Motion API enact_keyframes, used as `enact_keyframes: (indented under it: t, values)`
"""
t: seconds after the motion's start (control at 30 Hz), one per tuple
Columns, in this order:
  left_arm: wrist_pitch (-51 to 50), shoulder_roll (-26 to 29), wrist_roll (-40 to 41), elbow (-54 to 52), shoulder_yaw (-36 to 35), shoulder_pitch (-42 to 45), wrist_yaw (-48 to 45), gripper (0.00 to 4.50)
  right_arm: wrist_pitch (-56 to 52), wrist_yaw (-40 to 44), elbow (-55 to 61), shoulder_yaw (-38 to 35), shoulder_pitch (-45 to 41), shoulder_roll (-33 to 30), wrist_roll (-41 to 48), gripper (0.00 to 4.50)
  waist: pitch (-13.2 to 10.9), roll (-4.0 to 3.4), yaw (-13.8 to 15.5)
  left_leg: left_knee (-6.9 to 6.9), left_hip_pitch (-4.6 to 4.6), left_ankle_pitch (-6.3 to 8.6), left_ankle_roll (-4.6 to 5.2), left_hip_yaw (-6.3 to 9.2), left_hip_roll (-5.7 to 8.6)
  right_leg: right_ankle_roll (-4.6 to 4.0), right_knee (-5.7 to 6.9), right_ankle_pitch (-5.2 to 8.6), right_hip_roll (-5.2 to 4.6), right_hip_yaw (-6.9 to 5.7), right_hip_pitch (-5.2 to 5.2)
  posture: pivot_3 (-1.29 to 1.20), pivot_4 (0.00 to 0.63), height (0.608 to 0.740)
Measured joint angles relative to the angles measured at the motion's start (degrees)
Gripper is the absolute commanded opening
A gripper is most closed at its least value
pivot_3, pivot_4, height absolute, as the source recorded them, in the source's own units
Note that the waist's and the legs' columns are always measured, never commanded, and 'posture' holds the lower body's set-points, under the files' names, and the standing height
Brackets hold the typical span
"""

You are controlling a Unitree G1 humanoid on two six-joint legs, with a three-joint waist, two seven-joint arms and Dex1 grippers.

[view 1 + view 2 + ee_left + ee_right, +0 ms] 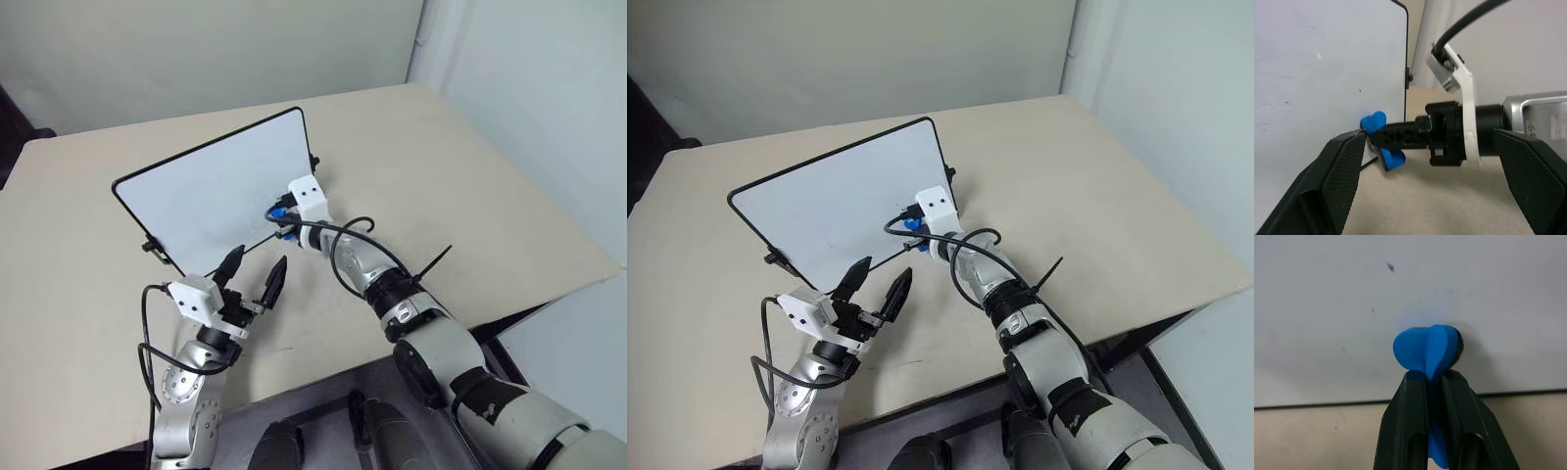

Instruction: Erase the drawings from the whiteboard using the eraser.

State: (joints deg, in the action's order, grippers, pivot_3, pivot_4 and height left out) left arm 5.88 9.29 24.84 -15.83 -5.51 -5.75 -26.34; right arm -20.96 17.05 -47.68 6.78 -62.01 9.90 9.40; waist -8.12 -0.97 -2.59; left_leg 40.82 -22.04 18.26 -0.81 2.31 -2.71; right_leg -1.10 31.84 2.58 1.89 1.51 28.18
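Right gripper (1431, 377) pinches the eraser (1426, 352) onto the whiteboard (211, 196), only faint blue specks (1390, 267) left; left gripper (252, 276) spread, idle.

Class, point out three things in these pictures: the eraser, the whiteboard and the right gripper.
eraser (1425, 352), right wrist view, on the blue bulge above the fingers.
whiteboard (196, 201), left eye view, on its bare white face.
right gripper (1382, 138), left wrist view, at the black fingertips clamped on the eraser.
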Motion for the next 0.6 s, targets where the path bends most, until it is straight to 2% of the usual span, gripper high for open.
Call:
enact_keyframes:
  t: [0.3, 0.6]
  values:
    - [0.0, -0.02, 0.03, 0.03, -0.02, 0.47, -0.01, 4.5, -2.51, 0.94, 10.13, -3.11, -3.81, 1.08, 2.24, 0.13, 0.0, 0.0, 0.3, 0.0, 0.01, 0.0, 0.02, 0.01, 0.0, 0.0, -0.01, 0.01, 0.02, 0.0, -0.02, 0.0, 0.15, 0.737]
    - [0.0, -0.01, 0.04, 0.18, -0.08, 0.96, -0.11, 4.5, -2.58, 2.08, 6.75, 0.42, -1.84, 0.57, -0.73, 0.13, 0.01, 0.01, 0.27, 0.02, 0.13, 0.12, 0.01, -0.05, 0.0, 0.0, 0.03, 0.06, 0.0, 0.04, -0.08, 0.0, 0.15, 0.737]
